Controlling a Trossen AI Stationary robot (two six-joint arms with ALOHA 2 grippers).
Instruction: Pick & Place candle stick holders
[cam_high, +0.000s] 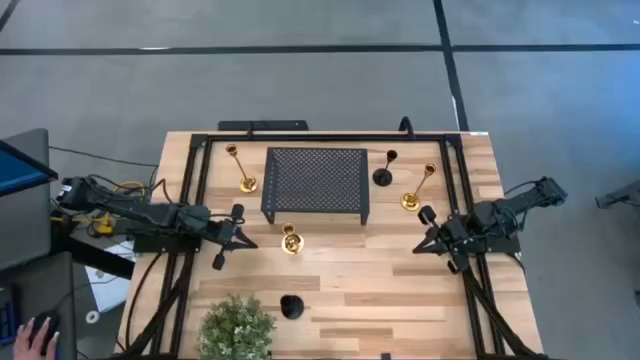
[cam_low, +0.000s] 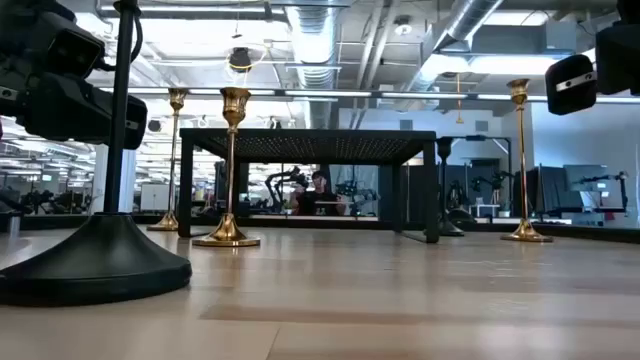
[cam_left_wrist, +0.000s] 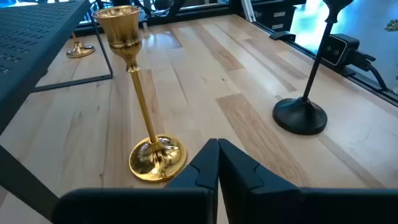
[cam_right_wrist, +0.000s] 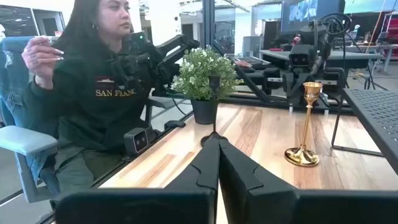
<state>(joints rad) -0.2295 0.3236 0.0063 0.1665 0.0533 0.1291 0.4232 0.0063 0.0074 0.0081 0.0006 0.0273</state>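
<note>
gold holder (cam_high: 291, 240): stands mid-desk, just off the front left corner of the stand (cam_high: 315, 184), near the left claw.
risk: slim stem on a small foot; a sideways brush from the claw would likely tip it (or roll it toward the stand).
axis: long axis upright, cup up.
left claw (cam_left_wrist: 217, 163): fingers pressed together, holding nothing.
right claw (cam_right_wrist: 218, 163): near the right edge, also closed and empty.
desk (cam_high: 400, 290): four other holders stand apart.
</note>
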